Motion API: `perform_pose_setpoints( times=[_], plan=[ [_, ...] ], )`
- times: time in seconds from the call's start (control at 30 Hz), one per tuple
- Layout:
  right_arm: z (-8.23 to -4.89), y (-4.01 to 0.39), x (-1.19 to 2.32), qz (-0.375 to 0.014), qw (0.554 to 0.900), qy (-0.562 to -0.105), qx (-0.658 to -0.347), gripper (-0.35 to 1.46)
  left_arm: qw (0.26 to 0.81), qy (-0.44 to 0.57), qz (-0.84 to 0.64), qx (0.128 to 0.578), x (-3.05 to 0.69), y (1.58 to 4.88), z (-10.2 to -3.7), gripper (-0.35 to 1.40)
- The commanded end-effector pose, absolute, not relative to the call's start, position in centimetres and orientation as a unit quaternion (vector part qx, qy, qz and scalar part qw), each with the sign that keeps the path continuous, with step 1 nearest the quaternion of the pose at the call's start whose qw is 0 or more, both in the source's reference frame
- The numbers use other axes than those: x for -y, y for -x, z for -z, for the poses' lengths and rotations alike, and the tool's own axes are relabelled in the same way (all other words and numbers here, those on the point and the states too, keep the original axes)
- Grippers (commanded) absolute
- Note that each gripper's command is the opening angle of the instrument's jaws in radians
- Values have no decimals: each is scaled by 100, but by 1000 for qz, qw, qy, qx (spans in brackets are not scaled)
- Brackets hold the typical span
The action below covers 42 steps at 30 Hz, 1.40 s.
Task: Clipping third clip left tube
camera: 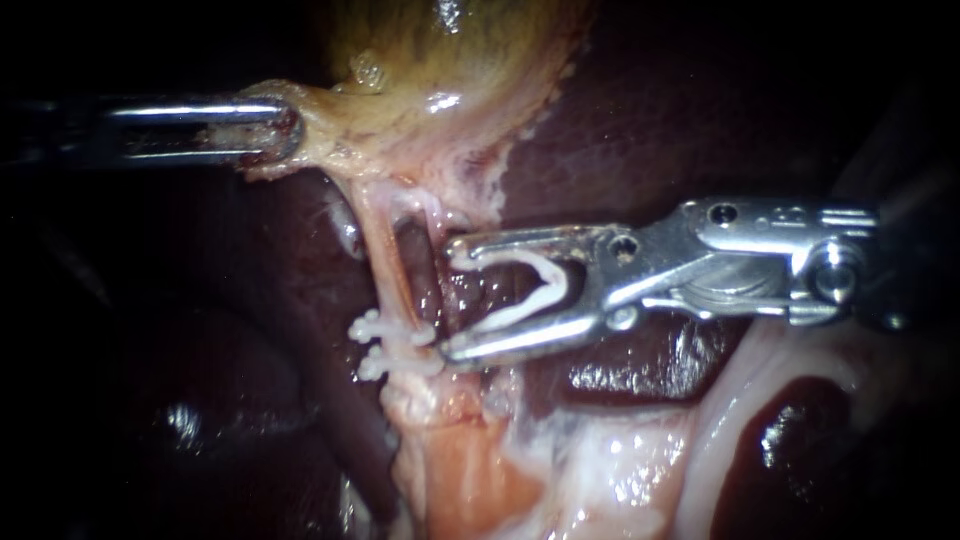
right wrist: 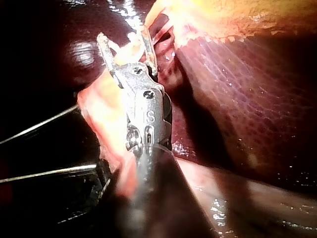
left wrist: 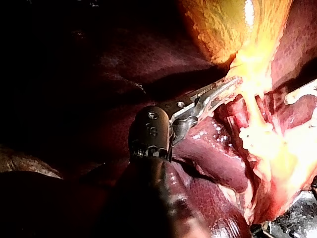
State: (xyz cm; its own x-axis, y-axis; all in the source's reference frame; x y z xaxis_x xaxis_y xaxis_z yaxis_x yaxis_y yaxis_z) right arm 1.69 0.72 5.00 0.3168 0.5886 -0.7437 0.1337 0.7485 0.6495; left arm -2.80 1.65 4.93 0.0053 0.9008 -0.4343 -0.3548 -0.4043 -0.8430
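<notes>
The pale left tube (camera: 385, 262) runs down from the gallbladder (camera: 450, 50) and carries two white clips (camera: 392, 345) lying close together. My right instrument (camera: 452, 298) comes in from the right. Its jaws stand wide apart with an open white clip (camera: 530, 290) seated between them, also seen from the right wrist as the clip (right wrist: 130, 49). Their tips lie just right of the left tube, level with and above the two clips, not around it. My left instrument (camera: 275, 130) is shut on the gallbladder's pale lower edge (left wrist: 242, 74) and holds it out to the left.
Dark liver (camera: 640, 110) lies behind and on both sides. A second thin tube (camera: 432, 212) runs right of the left one, with a dark gap between them. Whitish and orange tissue (camera: 560, 470) spreads below the clips.
</notes>
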Motion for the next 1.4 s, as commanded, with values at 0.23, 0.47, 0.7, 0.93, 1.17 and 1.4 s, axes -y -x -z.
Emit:
perform_pose_setpoints(
  times=[0.23, 0.47, 0.7, 0.93, 1.17, 1.4],
  plan=[
    [-525, -181, -69, -163, 745, -328, -557, 48, 479, 522, -655, 261, -166, 280, -493, -35],
    [-564, -183, -66, -173, 747, -332, -549, 48, 480, 522, -655, 261, -165, 281, -493, -35],
    [-590, -194, -65, -174, 755, -331, -539, 48, 480, 522, -655, 260, -165, 282, -493, -35],
    [-604, -213, -64, -177, 761, -329, -530, 48, 480, 522, -655, 260, -164, 282, -494, -35],
    [-613, -240, -67, -181, 762, -324, -531, 49, 480, 522, -655, 260, -164, 285, -494, -35],
    [-607, -256, -70, -185, 737, -334, -558, 48, 480, 522, -655, 259, -164, 286, -494, -35]
  ],
)
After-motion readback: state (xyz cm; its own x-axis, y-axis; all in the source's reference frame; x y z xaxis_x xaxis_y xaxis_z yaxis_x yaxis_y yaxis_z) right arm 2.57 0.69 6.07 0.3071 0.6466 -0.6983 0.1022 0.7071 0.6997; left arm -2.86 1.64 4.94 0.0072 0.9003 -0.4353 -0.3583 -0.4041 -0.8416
